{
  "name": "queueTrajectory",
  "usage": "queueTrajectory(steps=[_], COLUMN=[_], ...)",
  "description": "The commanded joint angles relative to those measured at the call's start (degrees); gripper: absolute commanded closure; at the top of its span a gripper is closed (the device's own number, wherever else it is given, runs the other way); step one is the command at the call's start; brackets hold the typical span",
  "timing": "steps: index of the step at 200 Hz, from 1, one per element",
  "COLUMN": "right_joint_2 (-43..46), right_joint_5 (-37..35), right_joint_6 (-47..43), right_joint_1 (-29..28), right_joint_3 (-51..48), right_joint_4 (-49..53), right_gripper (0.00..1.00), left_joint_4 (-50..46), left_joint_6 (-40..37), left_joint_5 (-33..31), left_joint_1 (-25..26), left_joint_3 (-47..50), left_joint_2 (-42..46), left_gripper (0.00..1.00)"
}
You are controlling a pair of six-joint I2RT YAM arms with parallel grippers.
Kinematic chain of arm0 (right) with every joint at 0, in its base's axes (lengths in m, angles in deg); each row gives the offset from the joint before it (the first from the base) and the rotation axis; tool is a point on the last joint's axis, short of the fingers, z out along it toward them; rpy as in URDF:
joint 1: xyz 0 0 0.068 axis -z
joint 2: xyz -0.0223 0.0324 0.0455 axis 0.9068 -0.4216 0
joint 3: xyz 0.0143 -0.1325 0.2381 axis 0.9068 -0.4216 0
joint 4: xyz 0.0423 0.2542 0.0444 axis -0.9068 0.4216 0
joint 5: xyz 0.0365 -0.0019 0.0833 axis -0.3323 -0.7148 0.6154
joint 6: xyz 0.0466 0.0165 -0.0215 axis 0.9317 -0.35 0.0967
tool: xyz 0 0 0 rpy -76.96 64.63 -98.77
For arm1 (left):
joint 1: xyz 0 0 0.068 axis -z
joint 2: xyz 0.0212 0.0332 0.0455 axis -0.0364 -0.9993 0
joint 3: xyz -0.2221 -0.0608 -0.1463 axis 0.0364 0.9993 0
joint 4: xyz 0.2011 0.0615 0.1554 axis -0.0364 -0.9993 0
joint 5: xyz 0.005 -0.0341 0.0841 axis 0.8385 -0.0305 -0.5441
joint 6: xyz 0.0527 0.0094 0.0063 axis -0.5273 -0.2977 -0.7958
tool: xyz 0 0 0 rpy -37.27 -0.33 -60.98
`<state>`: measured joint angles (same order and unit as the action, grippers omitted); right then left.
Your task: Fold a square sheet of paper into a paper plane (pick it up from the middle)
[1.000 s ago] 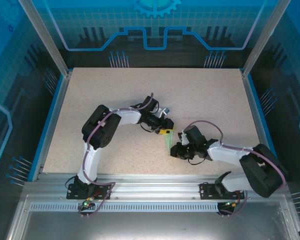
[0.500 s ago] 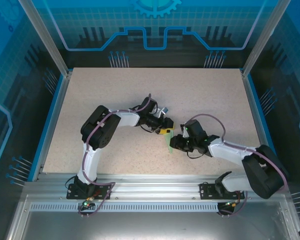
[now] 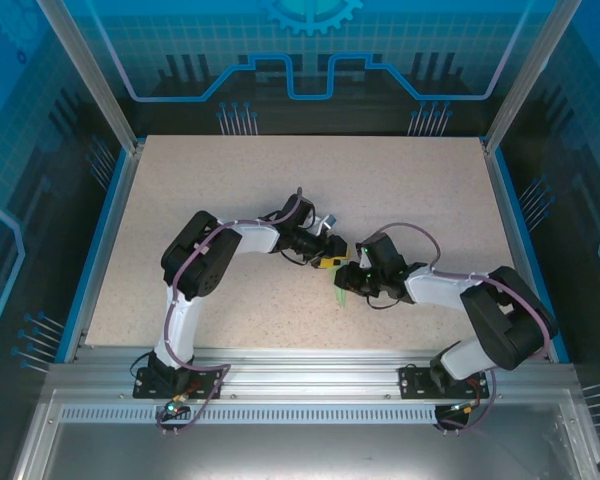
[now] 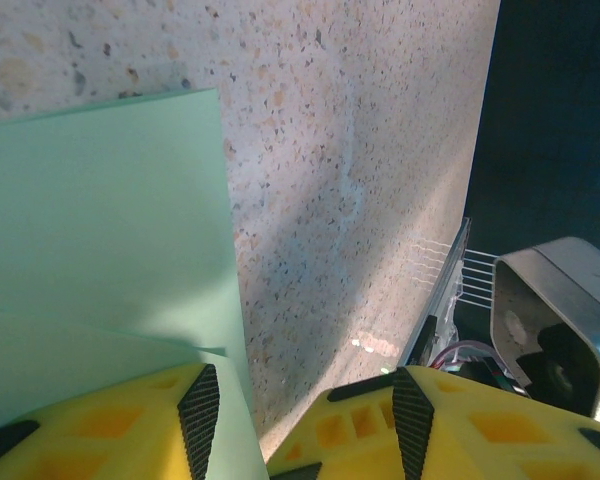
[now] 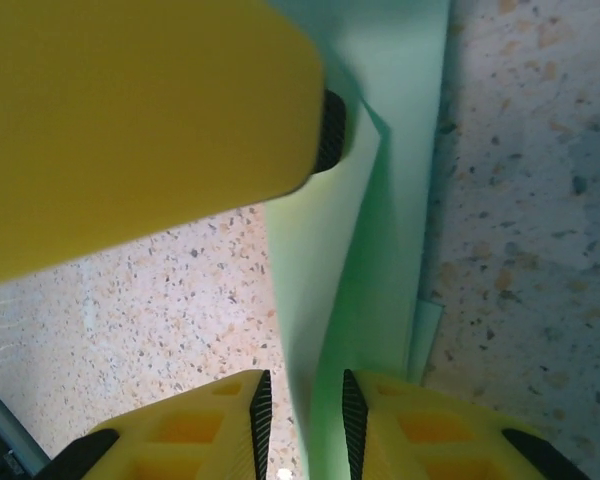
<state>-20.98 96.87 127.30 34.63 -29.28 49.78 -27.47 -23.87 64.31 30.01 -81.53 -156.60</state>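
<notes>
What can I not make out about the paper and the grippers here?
- Top external: the paper is too small and partly covered by the right gripper; its folds are unreadable.
- Left wrist: the frame edge cuts off the paper's left part.
- Right wrist: whether the pads clamp the paper is unclear.

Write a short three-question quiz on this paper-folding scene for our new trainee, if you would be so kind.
1. True or false: the left gripper has its jaws closed tight together.
2. Multiple choice: seen from the right wrist, where does the sheet of paper run relative to the right gripper?
A) up between its two fingers
B) flat, wholly off to the left of both fingers
C) draped over the top of one finger
3. Short answer: what colour are the gripper fingers?

Key:
1. False, they stand well apart.
2. A.
3. Yellow, with black pads.
</notes>
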Motion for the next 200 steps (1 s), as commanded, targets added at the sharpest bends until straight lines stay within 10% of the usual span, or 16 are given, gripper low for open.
queueTrajectory(steps=[1,77,200], right_joint_2=[-1.53,-3.76,-5.52], right_joint_5=[0.53,2.61,5.17], right_joint_6=[0.63,1.37,4.24], right_joint_1=[0.72,2.70,4.15], right_joint_3=[0.09,-3.48,-6.22], right_joint_4=[-2.51,-6.65,-12.46], right_gripper=[0.73,0.94,0.99], left_joint_4=[-0.55,-2.32,2.62], left_joint_6=[0.75,-1.18,-0.59], left_joint_5=[-1.34,-1.76,-2.11], left_joint_1=[0.41,-0.15,-1.53], left_joint_3=[0.77,0.31,6.76], left_joint_2=[1.65,6.68,9.57], left_gripper=[0.46,0.44,0.47])
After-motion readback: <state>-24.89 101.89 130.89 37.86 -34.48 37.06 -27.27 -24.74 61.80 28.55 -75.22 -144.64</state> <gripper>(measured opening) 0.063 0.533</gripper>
